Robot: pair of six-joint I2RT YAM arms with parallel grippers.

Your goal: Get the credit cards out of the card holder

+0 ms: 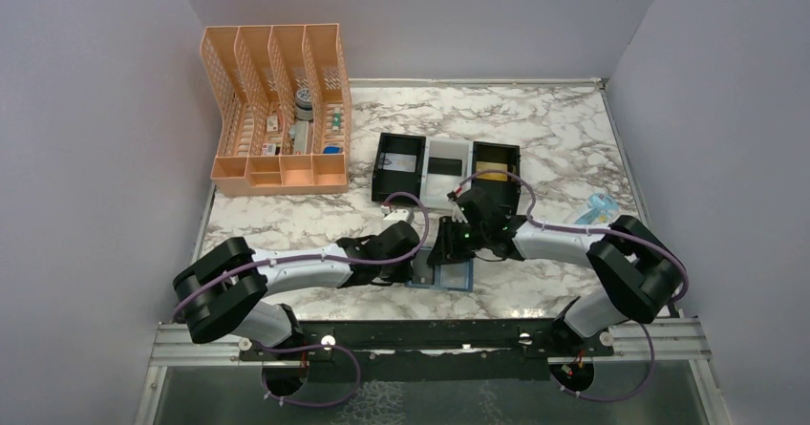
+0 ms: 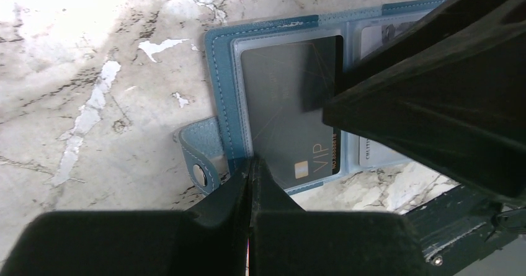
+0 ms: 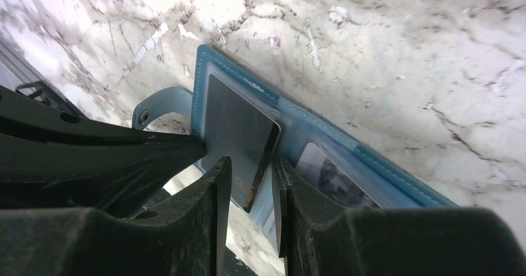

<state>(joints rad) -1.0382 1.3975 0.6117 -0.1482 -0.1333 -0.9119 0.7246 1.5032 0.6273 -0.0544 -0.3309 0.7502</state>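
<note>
Top view: left arm (image 1: pixel 287 270) lies low, running from lower left to mid-frame. Right arm (image 1: pixel 564 244) comes in from lower right, elbow up, wrist tipped down. Both wrists meet just below centre, over the card holder (image 2: pixel 220 84). It lies open and flat on the marble surface (image 2: pixel 93 53), just below the b/w tray (image 1: pixel 449 148).

Left gripper (image 2: pixel 251 164): shut tight, nothing btwn the fingers, tips down at the holder's near rim, beside the snap tab (image 2: pixel 201 158).

Right gripper (image 3: pixel 251 164): part open, narrow gap, one finger either side of a corner of the dark card (image 2: pixel 285 102). Can't tell if either pad touches it. The card reads "VIP" and sits over the holder's left pocket in the left wrist view. Can't tell if it's under the clear window or on top.

Hidden / unclear:
- Top view: wrists cover most of the holder; only its lower strip shows.
- Left wrist view: the right gripper's black finger blocks the right half, so only a sliver of a pale card (image 2: pixel 378 34) shows in the 2nd pocket.
- Right wrist view: the left gripper's body fills lower left and hides the holder's edge there.
- Tray contents too small to ID.
</note>
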